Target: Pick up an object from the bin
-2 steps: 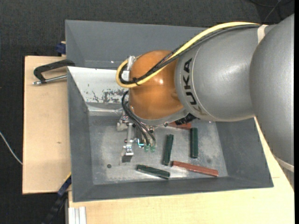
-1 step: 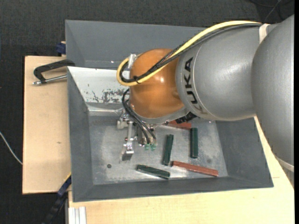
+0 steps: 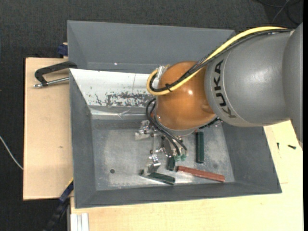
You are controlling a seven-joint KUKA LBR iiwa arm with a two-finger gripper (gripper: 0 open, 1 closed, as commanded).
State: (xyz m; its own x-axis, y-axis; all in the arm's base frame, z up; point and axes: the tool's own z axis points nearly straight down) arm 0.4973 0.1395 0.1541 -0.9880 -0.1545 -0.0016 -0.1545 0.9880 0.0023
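Near the front wall of the grey metal bin (image 3: 82,143), the gripper (image 3: 155,165) hangs just above a dark green plastic stick (image 3: 162,178), with 1 red-brown rod (image 3: 201,173) lying beside it. The gripper seems masked by the arm, so I cannot tell whether it is open.

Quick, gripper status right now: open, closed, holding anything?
Gripper: cannot be told; it is low over a dark green pen near the front wall of the bin.

floor (image 3: 29,18): dark, perhaps carpet | black cables (image 3: 272,0): upper right | white cord (image 3: 10,153): left edge
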